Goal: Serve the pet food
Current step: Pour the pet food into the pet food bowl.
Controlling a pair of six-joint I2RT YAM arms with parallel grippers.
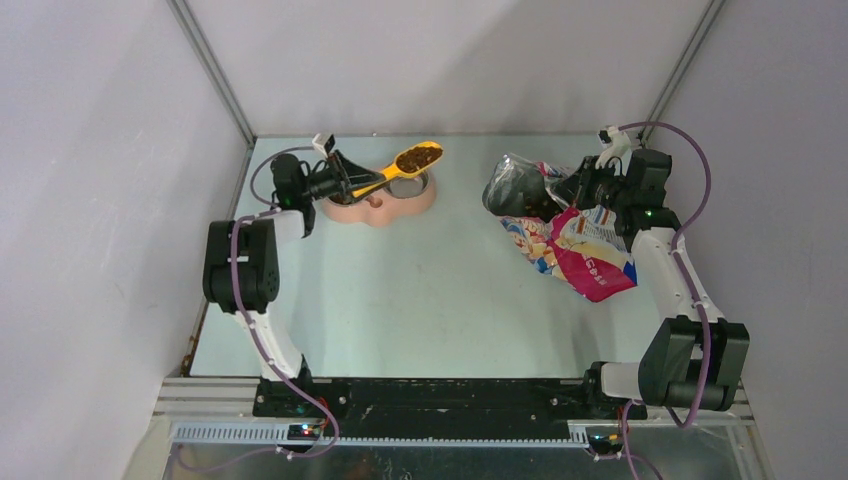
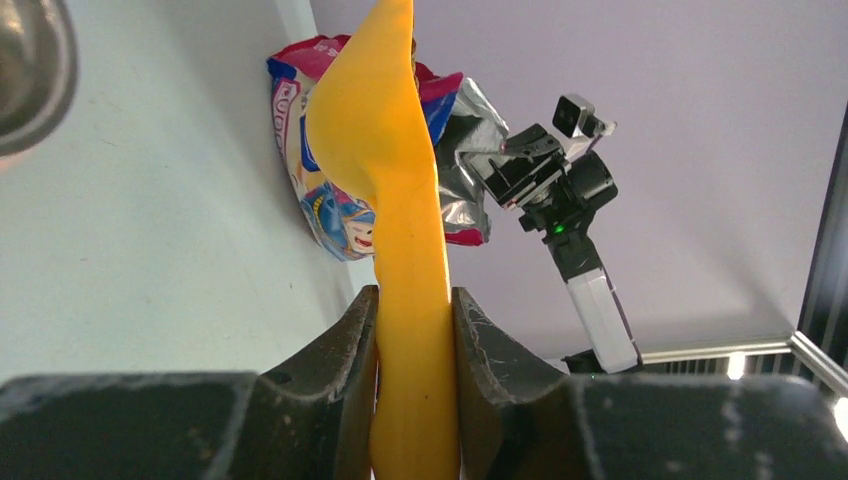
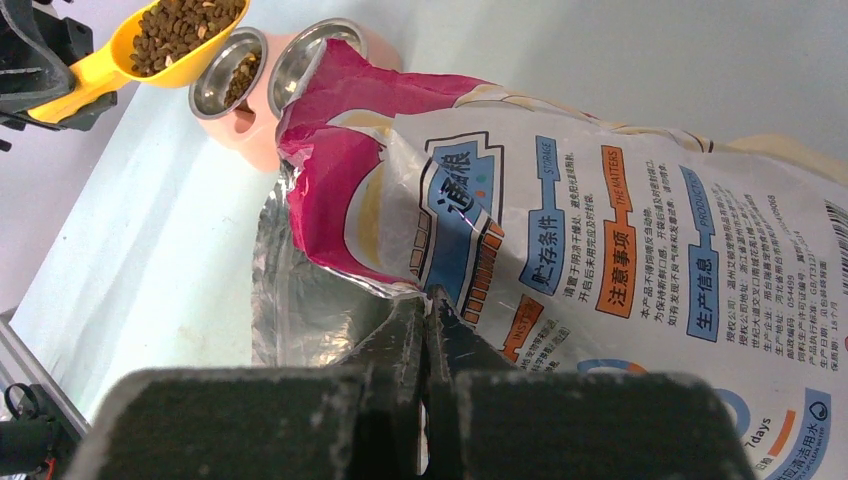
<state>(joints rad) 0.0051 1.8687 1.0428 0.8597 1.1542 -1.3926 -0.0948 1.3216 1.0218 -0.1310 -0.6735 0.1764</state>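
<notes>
Left gripper [image 2: 413, 305]: jaws partly closed, clamping the handle of a yellow plastic scoop [image 2: 385, 150] between them. Beyond the jaw tips, the scoop's bowl carries dark-brown dry kibble pellets [image 3: 185, 30] over a pink twin-bowl feeder with steel bowls [image 3: 255, 140]. Right gripper [image 3: 428, 310]: jaws fully together, pinching the torn open edge of a glossy blue, pink and white printed bag [image 3: 600, 230] lying ahead of them.
</notes>
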